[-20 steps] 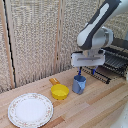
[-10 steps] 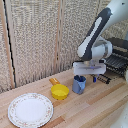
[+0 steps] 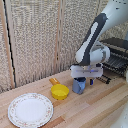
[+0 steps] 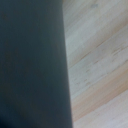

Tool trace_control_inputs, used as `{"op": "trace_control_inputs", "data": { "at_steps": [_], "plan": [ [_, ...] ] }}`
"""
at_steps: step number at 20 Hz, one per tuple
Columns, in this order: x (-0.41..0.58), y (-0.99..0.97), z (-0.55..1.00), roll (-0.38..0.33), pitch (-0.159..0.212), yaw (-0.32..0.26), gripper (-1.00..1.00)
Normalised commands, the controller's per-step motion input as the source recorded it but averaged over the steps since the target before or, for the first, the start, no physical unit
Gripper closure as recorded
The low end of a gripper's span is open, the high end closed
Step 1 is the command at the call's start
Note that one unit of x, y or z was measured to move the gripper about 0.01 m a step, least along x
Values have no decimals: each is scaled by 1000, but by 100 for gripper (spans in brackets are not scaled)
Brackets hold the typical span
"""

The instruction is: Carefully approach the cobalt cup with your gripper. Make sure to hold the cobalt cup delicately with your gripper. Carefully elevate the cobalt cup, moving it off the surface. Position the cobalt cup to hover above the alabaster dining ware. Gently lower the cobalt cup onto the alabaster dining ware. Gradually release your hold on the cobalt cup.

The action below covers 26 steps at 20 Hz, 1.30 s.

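The cobalt cup (image 3: 78,87) stands upright on the wooden table, just to the right of a yellow bowl in the exterior view. My gripper (image 3: 83,82) has its white block directly above the cup, with one dark-blue finger (image 3: 92,81) down inside the cup's top; the other finger shows a little apart from the cup's right side. The jaws look open, with nothing lifted. The white plate (image 3: 30,109) with a speckled rim lies at the exterior view's lower left, well away from the cup. In the wrist view a blurred dark blue-grey surface (image 4: 30,60) fills half the picture beside bare wood.
A yellow handled bowl (image 3: 60,92) sits between the plate and the cup, close to the cup. A black wire rack (image 3: 118,59) stands at the exterior view's right. A reed screen (image 3: 35,35) backs the table.
The arm has come down over the cup, bringing the fingers from above it to the level of its top. The cup, bowl and plate have not moved.
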Motion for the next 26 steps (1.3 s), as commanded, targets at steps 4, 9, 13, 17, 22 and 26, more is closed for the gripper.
{"op": "trace_control_inputs", "data": {
  "at_steps": [4,9,13,17,22,26],
  "plan": [
    [-40,-6,-1,0,-219,-16,100],
    [-97,-19,-6,0,-196,-14,100],
    [-110,37,0,0,-2,-16,100],
    [-39,29,61,0,65,-63,100],
    [121,-34,841,7,91,-107,100],
    [346,-6,1000,0,35,-58,100]
  ]
}}
